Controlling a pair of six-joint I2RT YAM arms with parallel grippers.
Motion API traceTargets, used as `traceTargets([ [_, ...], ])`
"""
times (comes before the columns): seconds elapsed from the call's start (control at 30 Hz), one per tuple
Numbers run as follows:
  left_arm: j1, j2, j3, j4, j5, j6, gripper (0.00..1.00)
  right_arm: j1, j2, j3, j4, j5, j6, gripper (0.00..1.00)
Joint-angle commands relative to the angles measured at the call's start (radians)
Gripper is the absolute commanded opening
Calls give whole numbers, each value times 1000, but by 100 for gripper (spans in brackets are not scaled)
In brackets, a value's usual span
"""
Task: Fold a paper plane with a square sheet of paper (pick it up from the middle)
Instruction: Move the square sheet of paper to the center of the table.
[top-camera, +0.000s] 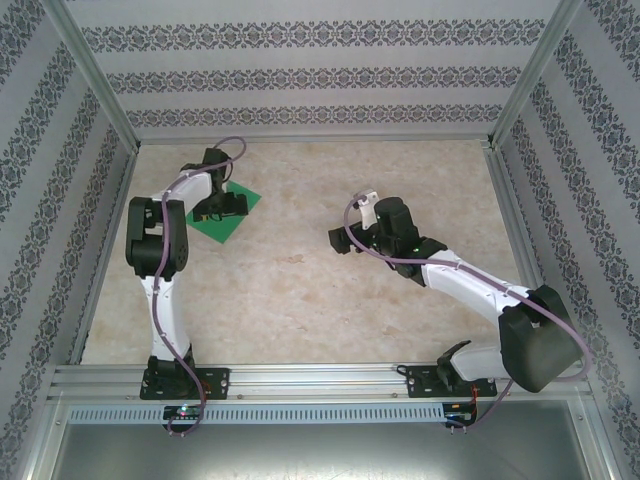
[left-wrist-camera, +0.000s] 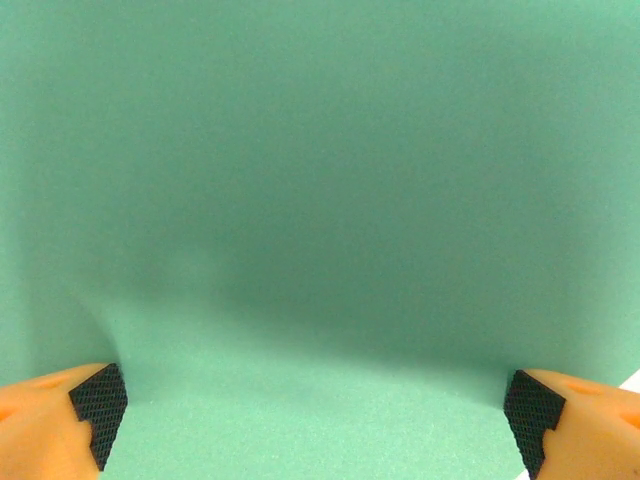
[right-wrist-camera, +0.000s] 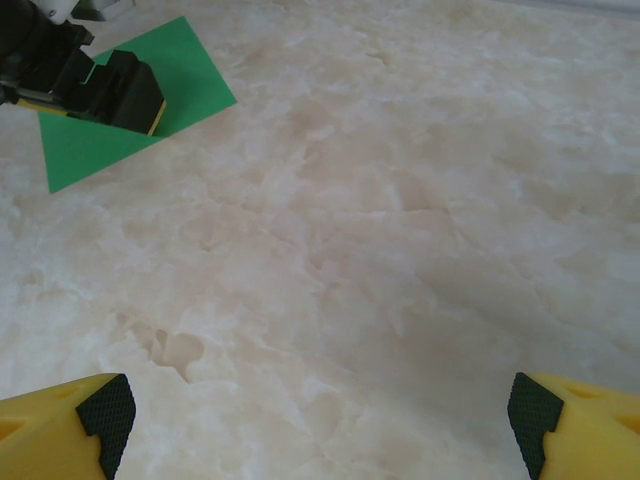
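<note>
Green square sheet of paper (top-camera: 226, 231) flat on table (top-camera: 300, 300), far left, directly under left gripper (top-camera: 222, 208); jaws spread wide, pinching nothing. Right gripper (top-camera: 338, 240) spread too, well apart. Left nearer.

One sheet (top-camera: 226, 229), bright green, plain, thin. Lies flat on the surface (top-camera: 300, 290) toward the far-left corner, near the left edge. Square, turned diamond-wise to the edges. Smooth and even-coloured close up. Middle partly hidden from above.
</note>
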Motion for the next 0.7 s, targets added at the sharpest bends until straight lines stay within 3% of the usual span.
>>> traceTargets([
  [0.0,-59,-48,-66,-63,-9,-21,100,-23,-10,-28,-2,-32,3,98],
  [0.07,-78,-73,-95,-46,44,-39,100,-34,-13,-38,1,-39,6,98],
  [0.3,-200,-106,-166,-19,49,-100,100,-65,-36,-58,-1,-70,7,98],
  [0.67,-446,-63,-166,-5,-27,-151,100,-103,-56,-67,-49,-94,3,98],
])
